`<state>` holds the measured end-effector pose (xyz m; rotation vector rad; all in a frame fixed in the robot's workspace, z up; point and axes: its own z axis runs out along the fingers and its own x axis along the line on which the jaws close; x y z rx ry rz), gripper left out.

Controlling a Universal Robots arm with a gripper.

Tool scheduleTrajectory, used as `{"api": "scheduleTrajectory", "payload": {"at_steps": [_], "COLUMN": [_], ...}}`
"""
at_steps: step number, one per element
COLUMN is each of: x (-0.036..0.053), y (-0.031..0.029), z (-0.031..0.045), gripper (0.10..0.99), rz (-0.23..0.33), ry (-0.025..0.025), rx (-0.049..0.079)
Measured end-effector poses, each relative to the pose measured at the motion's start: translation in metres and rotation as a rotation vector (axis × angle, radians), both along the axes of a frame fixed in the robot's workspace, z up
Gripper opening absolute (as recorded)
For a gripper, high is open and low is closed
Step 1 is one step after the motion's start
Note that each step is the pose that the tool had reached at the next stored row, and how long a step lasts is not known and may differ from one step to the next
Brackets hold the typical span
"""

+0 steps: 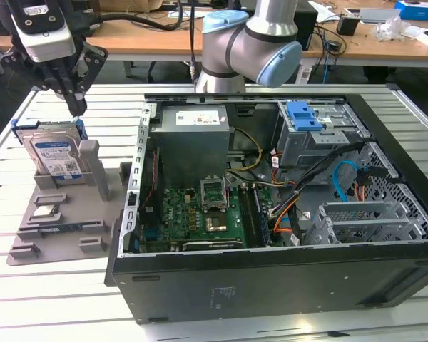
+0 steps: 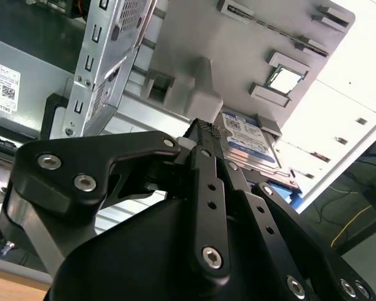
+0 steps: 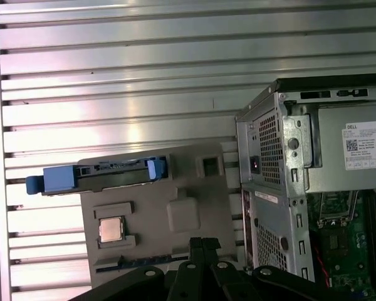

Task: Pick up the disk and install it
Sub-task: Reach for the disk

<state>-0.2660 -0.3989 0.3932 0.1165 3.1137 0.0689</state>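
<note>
The claw (image 1: pixel 77 105) hung with its 2 fingers (image 1: pixel 75 96) pressed together, pinching nothing, and all 3 views agreed on that. In the exterior view its tip sat just above the disk (image 1: pixel 55 151), over the upper corner nearer the open computer case (image 1: pixel 271 274). Whether tip and disk touched could not be told from there. The blue-edged disk stood on edge below the claw, leaning in a slot of the grey fixture (image 1: pixel 64 239) on the slatted metal worktop (image 1: pixel 57 306), with its labelled face toward that camera.

The first wrist view looked down past the claw (image 3: pixel 204 244) and gave what the exterior view could not. The disk (image 3: pixel 113 177) showed edge-on there, as a thin strip with blue ends. It lay ahead of the fingertips, with a stretch of bare fixture (image 3: pixel 144 213) showing between them. A small square chip (image 3: pixel 111 229) sat in a pocket of the fixture, farther from the claw's tip than the disk's near end. The case (image 3: pixel 269 157) stood off to 1 side of the claw, and the worktop (image 3: pixel 113 63) ran beyond the disk.

The second wrist view looked along the fingers. The disk (image 2: pixel 250 141) showed its label just past the tip of the claw (image 2: pixel 205 128). The chip (image 2: pixel 284 78) lay farther out on the fixture (image 2: pixel 238 44), and the case wall (image 2: pixel 106 63) rose beside the claw.
</note>
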Motion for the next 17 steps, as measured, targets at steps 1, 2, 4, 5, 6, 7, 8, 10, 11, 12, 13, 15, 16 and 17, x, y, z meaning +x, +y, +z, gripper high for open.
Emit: {"api": "scheduleTrajectory", "payload": {"at_steps": [1,2,4,5,6,7,8,10,11,12,13,15,16,17], "x": [-0.0012,-0.0026,-0.0044,-0.0059,-0.0082,-0.0101,-0.0118,-0.016,-0.0174,-0.0206,-0.0233,-0.0288,-0.0316,-0.0345], "y": [0.0,0.0,0.0,0.0,0.0,0.0,0.0,0.0,0.0,0.0,0.0,0.0,0.0,0.0], "z": [0.0,0.0,0.0,0.0,0.0,-0.0001,-0.0001,-0.0001,-0.0001,-0.0002,-0.0002,-0.0002,-0.0002,-0.0003], "gripper": [0.106,0.106,0.106,0.106,0.106,0.106,0.106,0.106,0.106,0.106,0.106,0.106,0.106,0.106], "rz": [0.0,0.0,0.0,0.0,0.0,0.0,0.0,0.0,0.0,0.0,0.0,0.0,0.0,0.0], "ry": [-0.0001,0.0,-0.0001,0.0,0.0,0.0,-0.0001,0.0,0.0,0.0,-0.0001,0.0,0.0,-0.0001], "rx": [0.0,0.0,0.0,0.0,0.0,0.0,0.0,0.0,0.0,0.0,0.0,0.0,0.0,0.0]}}
